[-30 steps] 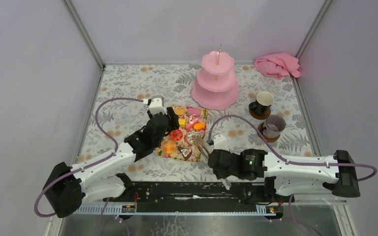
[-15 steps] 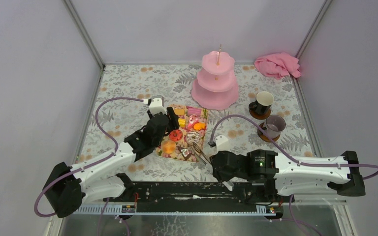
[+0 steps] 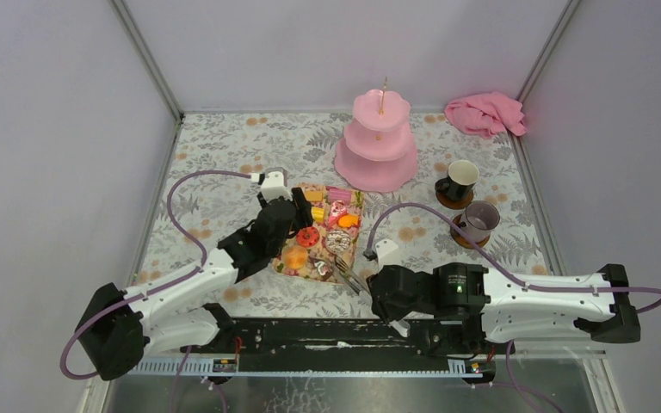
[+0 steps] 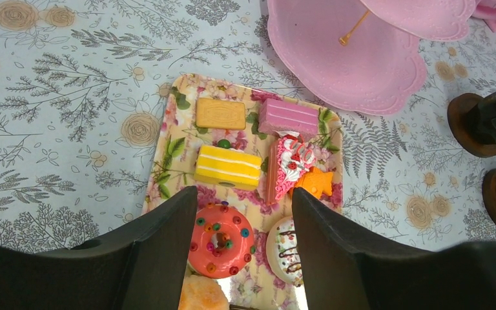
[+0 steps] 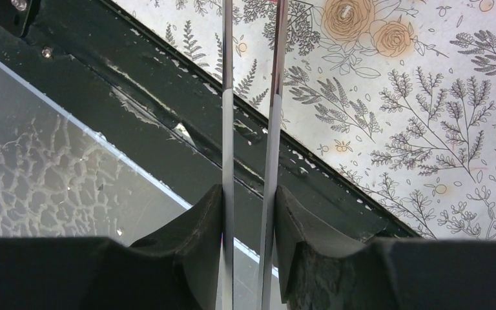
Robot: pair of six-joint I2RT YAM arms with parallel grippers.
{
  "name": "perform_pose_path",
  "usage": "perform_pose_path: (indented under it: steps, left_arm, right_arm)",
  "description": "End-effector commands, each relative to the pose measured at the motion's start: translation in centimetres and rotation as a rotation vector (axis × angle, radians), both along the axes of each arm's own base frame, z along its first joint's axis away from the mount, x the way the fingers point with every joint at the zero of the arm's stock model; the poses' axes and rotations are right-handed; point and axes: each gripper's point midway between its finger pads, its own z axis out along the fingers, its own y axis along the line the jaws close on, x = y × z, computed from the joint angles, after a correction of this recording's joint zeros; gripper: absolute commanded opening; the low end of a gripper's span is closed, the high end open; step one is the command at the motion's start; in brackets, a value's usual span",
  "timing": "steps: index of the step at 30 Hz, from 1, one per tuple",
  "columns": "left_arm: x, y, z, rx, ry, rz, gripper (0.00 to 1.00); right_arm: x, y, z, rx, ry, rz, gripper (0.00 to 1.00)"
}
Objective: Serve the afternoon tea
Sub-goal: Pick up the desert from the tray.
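The right gripper (image 5: 248,194) is clamped on a pair of metal tongs (image 5: 228,129), one finger pressing each blade from outside. The blades run side by side with a narrow gap between them, so the tongs are partly squeezed and not pressed together. From above, the tongs (image 3: 350,274) reach from the right gripper (image 3: 377,280) toward the near right corner of the tray (image 4: 158,174). The pictures are too small to tell whether their tips pinch anything.

The left gripper (image 4: 244,200) hangs over the near half of the tray with its jaws spread and nothing between them. Below it lie a red doughnut (image 4: 220,240), a white cake (image 4: 285,242) with chocolate drizzle and an orange bun (image 4: 201,294). Farther along the tray are a yellow cake (image 4: 228,167), a red-and-white slice (image 4: 290,165), an orange piece (image 4: 315,183), a biscuit (image 4: 220,113) and a pink slab (image 4: 289,117).

The pink stand (image 3: 377,146) is on the table (image 3: 224,155) beyond the tray, to its far right. Right of the stand are the black mug (image 3: 460,179) and, nearer, the grey mug (image 3: 480,219), each on a brown coaster. A pink cloth (image 3: 484,114) lies in the far right corner.
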Motion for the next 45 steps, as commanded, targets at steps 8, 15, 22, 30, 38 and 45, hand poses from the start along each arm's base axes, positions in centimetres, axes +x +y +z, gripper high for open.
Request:
perform_pose_path:
  steps: [8, 15, 22, 30, 38, 45]
  left_arm:
    - [0.7, -0.2, 1.1, -0.013, -0.012, 0.033, 0.63]
    - [0.8, -0.5, 0.8, -0.011, -0.005, 0.031, 0.63]
    - [0.7, -0.4, 0.9, -0.008, -0.009, 0.036, 0.63]
    - [0.6, 0.0, 1.0, -0.005, -0.016, 0.039, 0.63]
    - [0.5, 0.0, 1.0, -0.008, -0.017, 0.037, 0.63]
    - [0.2, 0.1, 0.9, -0.016, -0.016, 0.036, 0.63]
  right_arm:
    - [-0.3, 0.1, 2.6, 0.092, -0.024, 0.042, 0.39]
    - [-0.6, -0.2, 1.9, 0.072, -0.017, 0.060, 0.39]
    - [-0.4, -0.1, 1.2, 0.041, -0.022, 0.062, 0.40]
    - [0.0, -0.2, -0.3, -0.016, -0.032, 0.045, 0.39]
    - [0.2, -0.2, -1.1, -0.053, -0.039, 0.047, 0.40]
    - [0.0, -0.6, -1.8, -0.080, -0.030, 0.042, 0.42]
